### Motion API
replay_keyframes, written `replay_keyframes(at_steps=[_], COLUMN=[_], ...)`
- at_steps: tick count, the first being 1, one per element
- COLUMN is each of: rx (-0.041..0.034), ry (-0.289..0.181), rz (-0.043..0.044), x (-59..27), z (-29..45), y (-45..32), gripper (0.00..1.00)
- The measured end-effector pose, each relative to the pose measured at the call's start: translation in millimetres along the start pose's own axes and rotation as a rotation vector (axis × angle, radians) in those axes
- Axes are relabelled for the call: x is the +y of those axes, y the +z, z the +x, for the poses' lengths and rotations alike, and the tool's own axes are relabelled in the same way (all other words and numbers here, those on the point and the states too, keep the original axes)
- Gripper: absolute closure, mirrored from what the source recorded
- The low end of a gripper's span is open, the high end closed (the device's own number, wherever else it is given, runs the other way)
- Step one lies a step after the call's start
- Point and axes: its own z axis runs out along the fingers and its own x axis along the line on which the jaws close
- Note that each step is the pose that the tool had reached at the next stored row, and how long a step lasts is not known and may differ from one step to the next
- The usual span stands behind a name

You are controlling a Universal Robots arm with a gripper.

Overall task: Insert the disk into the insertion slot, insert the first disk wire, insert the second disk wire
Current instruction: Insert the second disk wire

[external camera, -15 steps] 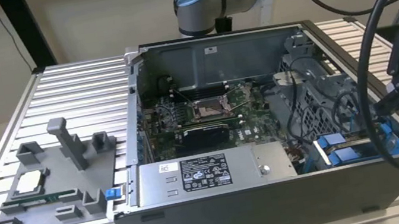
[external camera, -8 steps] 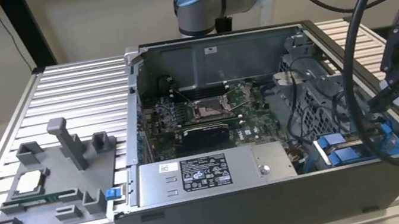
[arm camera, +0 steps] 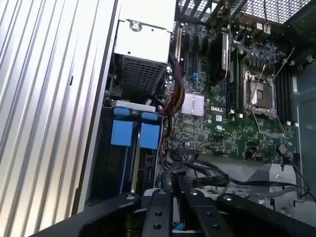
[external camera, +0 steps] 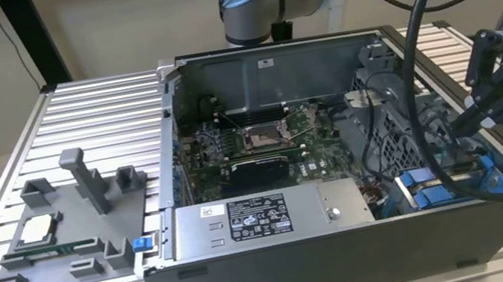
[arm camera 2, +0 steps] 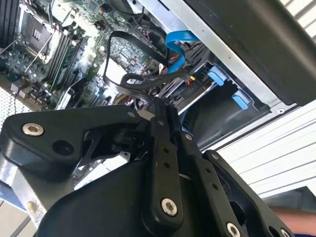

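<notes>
The gripper's (external camera: 466,123) 2 black fingers are drawn together at their tips, pinching a black wire (arm camera 2: 129,81) whose loops rise from between them in the second wrist view; in the first wrist view the same fingers (arm camera: 170,190) meet over a tangle of dark cables just above the drive bay. In the exterior view the gripper hangs at the exterior view's right, its tips dipping over the side wall of the open computer case (external camera: 352,261) toward the corner that holds the drives. That corner is the insertion slot (arm camera: 106,163), a narrow bay along the case wall, and the disk (arm camera: 148,170) already sits inside it, with the blue tabs (arm camera: 136,134) of the carrier frames showing at the near end in the first wrist view and as blue pieces (external camera: 431,188) in the exterior view. A light blue flat cable (arm camera 2: 178,47) curves above the bay in the second wrist view. Beyond the bay lies the green motherboard (external camera: 262,139) with its empty processor socket (arm camera: 259,94), and the labelled grey power-supply box (external camera: 264,218) lies along the near wall in the exterior view. Outside the case, on the ribbed aluminium table (external camera: 86,114), a grey parts fixture (external camera: 63,231) stands to the exterior view's left.
</notes>
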Motion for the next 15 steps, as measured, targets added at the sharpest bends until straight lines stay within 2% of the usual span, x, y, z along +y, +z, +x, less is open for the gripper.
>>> replay_keyframes(at_steps=[6,10,12,13,14,15], rx=[0.0004,0.0112,0.0138,0.0149,0.0163,0.0187], ry=[0.001,0.005,0.005,0.005,0.003,0.001], rz=[0.0002,-0.0006,0.0012,0.0051,0.0141,0.027], x=[7.4,13.3,18.6,22.0,24.9,27.3], z=[-2.8,-2.9,-2.9,-2.8,-2.7,-2.8], y=[3.1,6.6,9.2,10.4,11.5,12.3], gripper=[1.0,1.0,1.0,1.0,1.0,1.0])
